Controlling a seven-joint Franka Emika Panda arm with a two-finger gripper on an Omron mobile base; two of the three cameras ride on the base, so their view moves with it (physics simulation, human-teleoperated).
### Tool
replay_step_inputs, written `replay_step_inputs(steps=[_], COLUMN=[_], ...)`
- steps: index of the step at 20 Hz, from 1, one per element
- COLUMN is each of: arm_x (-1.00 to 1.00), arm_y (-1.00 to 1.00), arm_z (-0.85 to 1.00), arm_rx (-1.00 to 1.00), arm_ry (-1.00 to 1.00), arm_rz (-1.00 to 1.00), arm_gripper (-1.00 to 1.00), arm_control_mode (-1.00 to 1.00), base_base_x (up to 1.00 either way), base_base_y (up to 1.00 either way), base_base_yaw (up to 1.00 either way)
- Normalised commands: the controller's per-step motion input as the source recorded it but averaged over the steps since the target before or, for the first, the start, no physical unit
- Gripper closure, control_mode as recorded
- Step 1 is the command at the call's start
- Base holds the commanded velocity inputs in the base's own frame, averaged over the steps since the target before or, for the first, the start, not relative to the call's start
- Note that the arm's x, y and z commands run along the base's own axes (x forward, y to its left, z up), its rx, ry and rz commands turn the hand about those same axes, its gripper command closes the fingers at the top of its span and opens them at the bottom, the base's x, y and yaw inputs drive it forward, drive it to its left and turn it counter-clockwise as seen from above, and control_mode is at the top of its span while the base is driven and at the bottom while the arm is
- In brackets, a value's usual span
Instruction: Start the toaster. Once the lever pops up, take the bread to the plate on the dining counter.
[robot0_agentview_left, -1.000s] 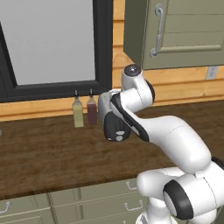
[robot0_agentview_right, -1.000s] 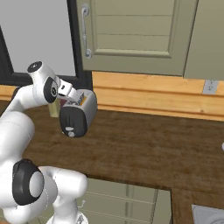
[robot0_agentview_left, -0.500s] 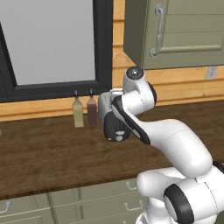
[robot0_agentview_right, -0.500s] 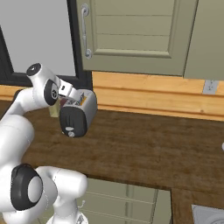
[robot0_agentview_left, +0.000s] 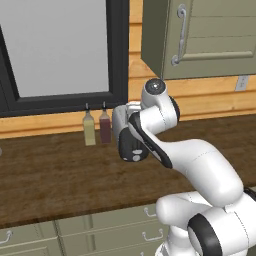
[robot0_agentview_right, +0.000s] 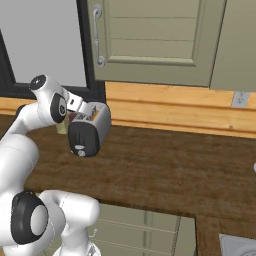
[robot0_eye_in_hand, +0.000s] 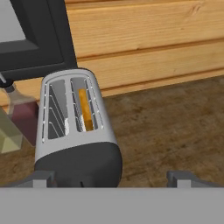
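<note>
The silver-grey toaster (robot0_eye_in_hand: 74, 131) stands on the dark wood worktop (robot0_agentview_right: 165, 165) against the wooden wall. In the hand view its black end panel (robot0_eye_in_hand: 81, 166) faces me. A golden slice of bread (robot0_eye_in_hand: 85, 110) sits upright in the right slot, and the left slot is empty. My gripper (robot0_eye_in_hand: 109, 178) is open, its tips wide apart on either side of the black end, with nothing between them. In the base views my hand hovers just above and in front of the toaster (robot0_agentview_right: 90, 130) (robot0_agentview_left: 131, 144). The lever is too small to make out. The plate and the dining counter are out of view.
Two slim bottles, one olive (robot0_agentview_left: 89, 129) and one dark red (robot0_agentview_left: 105, 127), stand just left of the toaster under the black-framed window (robot0_agentview_left: 55, 50). An olive wall cabinet (robot0_agentview_right: 150, 40) hangs above. A wall outlet (robot0_agentview_right: 240, 99) is at the right, and drawer fronts (robot0_agentview_left: 100, 230) are below.
The arm's upper joint has eased slightly to the right. The toaster and the bread have not moved, and the jaws stay wide apart.
</note>
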Motion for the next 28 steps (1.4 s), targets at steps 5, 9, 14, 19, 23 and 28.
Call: replay_step_inputs(steps=[5,9,14,19,23,28], arm_x=[0.0,0.0,0.0,0.0,0.0,0.0], arm_y=[0.0,0.0,0.0,0.0,0.0,0.0], arm_z=[0.0,0.0,0.0,0.0,0.0,0.0], arm_rx=[0.0,0.0,0.0,0.0,0.0,0.0], arm_ry=[0.0,0.0,0.0,0.0,0.0,0.0], arm_rz=[0.0,0.0,0.0,0.0,0.0,0.0], arm_gripper=[-1.0,-1.0,-1.0,-1.0,-1.0,-1.0], arm_control_mode=[-1.0,-1.0,-1.0,-1.0,-1.0,-1.0], base_base_x=[0.0,0.0,0.0,0.0,0.0,0.0], base_base_y=[0.0,0.0,0.0,0.0,0.0,0.0], base_base_yaw=[0.0,0.0,0.0,0.0,0.0,0.0])
